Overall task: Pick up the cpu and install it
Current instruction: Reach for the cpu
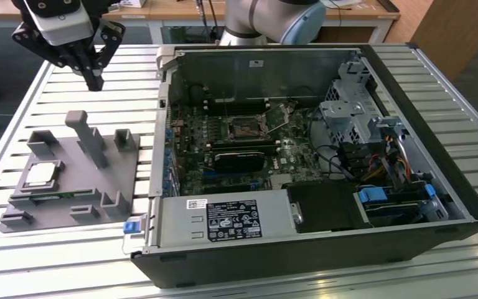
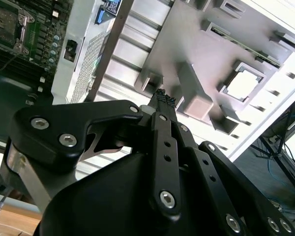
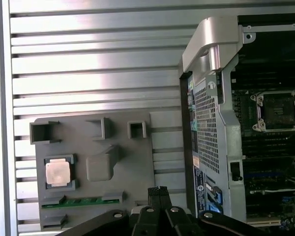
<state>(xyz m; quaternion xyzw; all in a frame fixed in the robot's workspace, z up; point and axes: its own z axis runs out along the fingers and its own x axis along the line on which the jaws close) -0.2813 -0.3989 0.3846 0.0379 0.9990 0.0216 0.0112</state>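
One cpu [image 1: 40,175] lies in the tray [image 1: 121,163] at the exterior view's lower left, well apart from the gripper [image 1: 94,80] hanging empty at upper left, fingers pressed together; descending without spreading them would probably knock the chip askew.

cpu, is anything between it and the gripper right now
Nothing covers the cpu from above. On the grey holder, an upright post stands between the cpu and the gripper, which hangs higher than the post.
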